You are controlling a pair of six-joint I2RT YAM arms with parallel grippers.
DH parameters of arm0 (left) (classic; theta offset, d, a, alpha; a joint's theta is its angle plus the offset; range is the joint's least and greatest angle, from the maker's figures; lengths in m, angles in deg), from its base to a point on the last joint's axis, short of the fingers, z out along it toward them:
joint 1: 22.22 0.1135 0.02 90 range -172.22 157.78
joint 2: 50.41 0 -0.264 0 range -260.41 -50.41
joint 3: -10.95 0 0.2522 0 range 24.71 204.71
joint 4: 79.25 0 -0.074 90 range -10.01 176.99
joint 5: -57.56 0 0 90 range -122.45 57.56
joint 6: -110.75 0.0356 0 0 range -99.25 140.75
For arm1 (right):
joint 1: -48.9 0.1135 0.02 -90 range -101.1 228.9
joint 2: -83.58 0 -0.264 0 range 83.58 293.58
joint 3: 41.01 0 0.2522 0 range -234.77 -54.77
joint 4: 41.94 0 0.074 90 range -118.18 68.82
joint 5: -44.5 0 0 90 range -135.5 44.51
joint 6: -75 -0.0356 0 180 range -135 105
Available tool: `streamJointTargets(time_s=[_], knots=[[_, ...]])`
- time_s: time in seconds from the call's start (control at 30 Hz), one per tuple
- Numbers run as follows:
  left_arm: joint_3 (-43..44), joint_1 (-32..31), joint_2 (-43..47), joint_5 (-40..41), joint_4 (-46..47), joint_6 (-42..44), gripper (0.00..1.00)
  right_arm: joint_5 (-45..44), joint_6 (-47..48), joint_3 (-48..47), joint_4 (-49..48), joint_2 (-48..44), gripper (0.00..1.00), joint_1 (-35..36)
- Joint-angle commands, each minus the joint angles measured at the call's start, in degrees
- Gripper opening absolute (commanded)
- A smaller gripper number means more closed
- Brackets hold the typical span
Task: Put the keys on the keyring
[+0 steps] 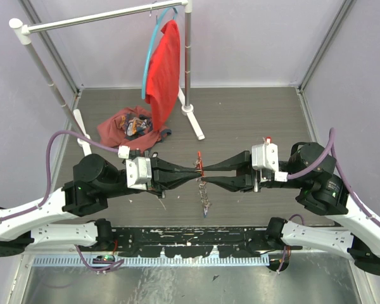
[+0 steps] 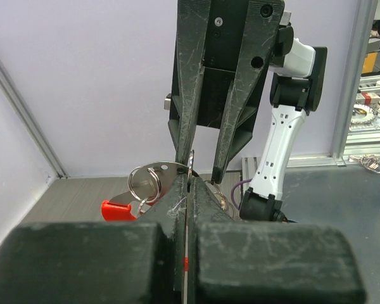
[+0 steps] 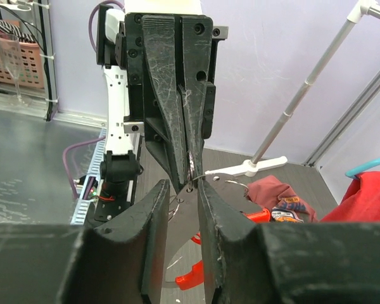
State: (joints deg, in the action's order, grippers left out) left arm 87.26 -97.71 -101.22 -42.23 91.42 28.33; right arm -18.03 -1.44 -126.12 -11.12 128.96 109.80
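- The left gripper (image 2: 189,190) has its jaws clenched on a thin metal piece (image 2: 189,166), seen edge-on. It is held above the desk (image 1: 253,114), roughly at its middle between the two arms.
- I cannot tell whether that piece is a key blade or the rim of a ring.
- The right gripper (image 2: 201,172) comes in from the opposite side. Its jaws stand apart on either side of the same piece with a gap showing, so they bracket it but do not pinch it.
- The keyring (image 2: 145,179) shows as silvery loops just left of the clenched jaws, with a red tag (image 2: 117,209) below it.
- Metal rings hang down from the meeting point towards the near side.
- The keys (image 2: 170,190) are hard to count. One flat silvery head with a hole sits against the loops, touching or very near them.
- Judgement: the work is mid-way. The bunch is lifted and presented, and a threading step is in hand.
- Whether any key already sits fully on the ring is hidden, and so is how many remain.
- No loose key is plainly visible on the desk from above.
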Motion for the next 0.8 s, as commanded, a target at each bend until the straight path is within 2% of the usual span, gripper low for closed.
streamJointTargets(time_s=[0.0, 0.33, 0.47, 0.6, 0.73, 0.77], knots=[[1.8, -0.1, 0.3, -0.7, 3.7, -0.3, 0.00, 1.2, -0.9, -2.0, -3.9, 0.0, 0.29, 0.1], [2.0, -0.1, -0.2, -1.4, 3.6, -0.3, 0.00, 1.4, -1.5, -1.9, -4.2, 0.0, 0.22, 0.1], [2.2, -0.1, -0.4, -1.8, 3.3, -0.3, 0.00, 1.5, -1.7, -2.0, -3.9, 0.1, 0.15, 0.1], [2.4, -0.1, -0.4, -1.8, 2.9, -0.2, 0.00, 1.5, -1.7, -2.6, -2.8, 0.2, 0.02, 0.1], [2.4, -0.1, -0.4, -1.6, 2.8, -0.1, 0.00, 1.0, -1.4, -4.2, -0.2, 0.4, 0.01, 0.1], [2.4, -0.1, -0.4, -1.5, 2.7, 0.0, 0.04, 0.7, -1.3, -4.8, 1.0, 0.6, 0.01, 0.1]])
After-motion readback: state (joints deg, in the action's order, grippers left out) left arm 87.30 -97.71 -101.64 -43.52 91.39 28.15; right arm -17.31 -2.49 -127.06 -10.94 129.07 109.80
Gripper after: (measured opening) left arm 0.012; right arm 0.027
